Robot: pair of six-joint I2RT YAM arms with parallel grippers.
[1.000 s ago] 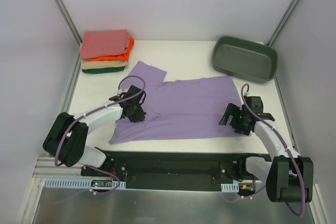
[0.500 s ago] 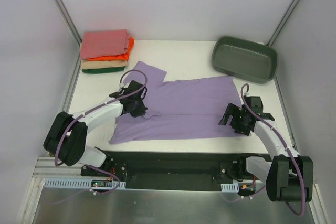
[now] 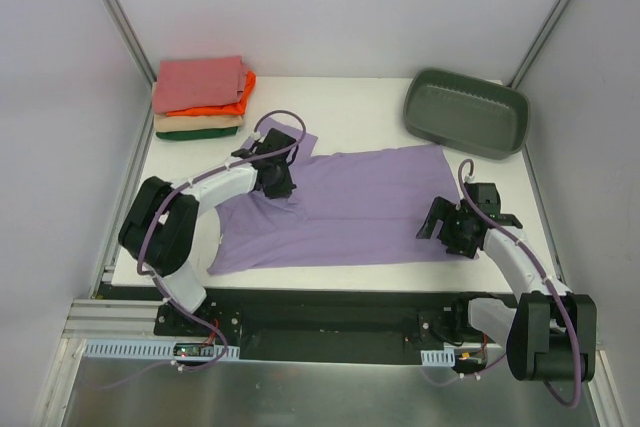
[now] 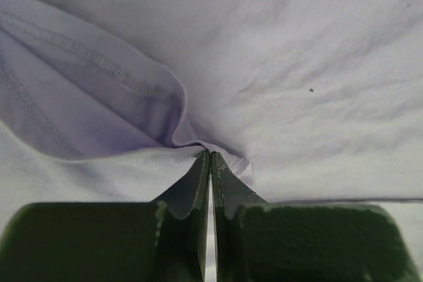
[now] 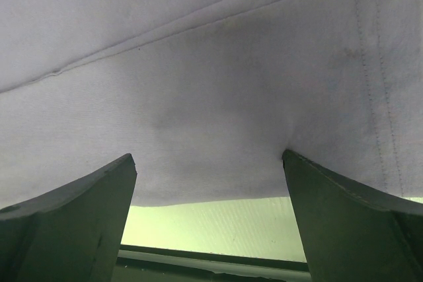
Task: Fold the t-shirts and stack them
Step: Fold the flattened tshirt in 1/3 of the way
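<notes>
Left gripper (image 3: 276,177) has its fingers pressed together on a raised fold of the lavender shirt (image 3: 350,209), near the sleeve at the shirt's far left. In the left wrist view the two dark fingers (image 4: 196,183) meet with almost no gap, and a hemmed edge of the shirt (image 4: 297,64) curls up and bunches right at the tips of the gripper (image 4: 210,156). How much cloth sits between them is hidden.

Right gripper (image 3: 452,231) is spread wide at the shirt's right edge, near the front of the table (image 3: 360,107). Its wrist view shows the gripper (image 5: 208,156) with a finger at each lower corner, both cut off by the frame, and the shirt (image 5: 198,64) filling the space between and beyond them, a strip of table showing under its edge. Nothing is pinched. Whether the fingertips touch the cloth is hard to tell.

The shirt lies mostly flat across the middle of the table, partly covered by the left arm. A stack of folded shirts (image 3: 200,97) sits in the far left corner, salmon-pink on top, then orange, tan and dark green, the lower ones showing only as edges. A grey-green tub (image 3: 465,112) stands at the far right, almost touching the shirt.
</notes>
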